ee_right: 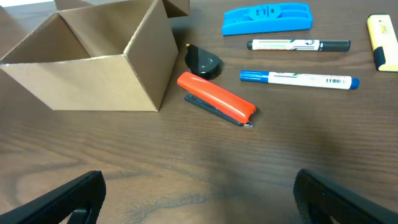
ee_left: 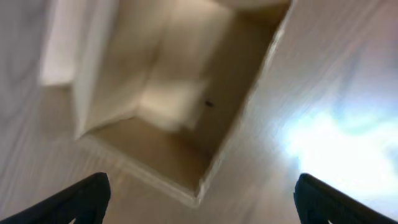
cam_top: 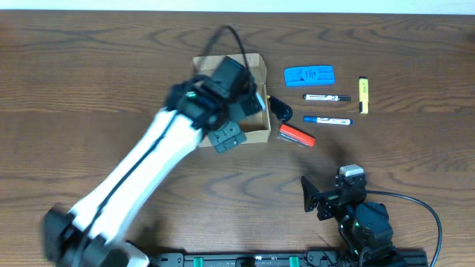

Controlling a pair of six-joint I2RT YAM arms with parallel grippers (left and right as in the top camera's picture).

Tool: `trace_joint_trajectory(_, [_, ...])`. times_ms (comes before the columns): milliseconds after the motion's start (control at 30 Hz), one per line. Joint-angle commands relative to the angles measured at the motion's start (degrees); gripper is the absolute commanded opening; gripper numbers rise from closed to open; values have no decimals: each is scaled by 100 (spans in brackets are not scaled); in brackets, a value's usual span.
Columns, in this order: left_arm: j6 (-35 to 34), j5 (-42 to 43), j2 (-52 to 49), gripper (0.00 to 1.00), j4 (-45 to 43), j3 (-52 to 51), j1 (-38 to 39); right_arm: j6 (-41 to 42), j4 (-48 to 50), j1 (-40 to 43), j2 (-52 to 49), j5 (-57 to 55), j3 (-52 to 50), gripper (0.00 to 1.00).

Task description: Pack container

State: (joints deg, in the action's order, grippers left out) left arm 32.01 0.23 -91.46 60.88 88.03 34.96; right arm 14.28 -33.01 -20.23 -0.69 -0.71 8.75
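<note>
The container, a tan cardboard box, stands open at the table's back middle, and my left arm covers most of it. It also shows in the left wrist view, blurred, with nothing visible inside, and in the right wrist view. My left gripper hovers over the box, and its fingers are wide open and empty. My right gripper is open and empty near the front edge, well short of the objects.
Right of the box lie a black object, a red stapler, a blue marker, a black marker, a blue plastic piece and a yellow highlighter.
</note>
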Motion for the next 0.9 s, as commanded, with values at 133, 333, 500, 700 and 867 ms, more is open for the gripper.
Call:
trace_joint_trajectory(133, [-828,1185,1036,95,1528,249,-166,26,4,-48,37,-35,-17,99])
trace_joint_trajectory(333, [-1226,1058,1738,95,1961,249,-205,26,4,-48,37,-35,-17,99])
trace_joint_trajectory(500, [-1956,192,2312,95,1928,249,-205,26,4,-48,37,-37,-17,99])
trace_joint_trajectory(700, [-2243,-22,2564,95,1875,245,-363,26,4,-48,37,-35,-17,99])
trace_joint_trajectory(867, [-2249,68,2496,95,1646,208,-603,26,4,-48,37,-35,-17,99])
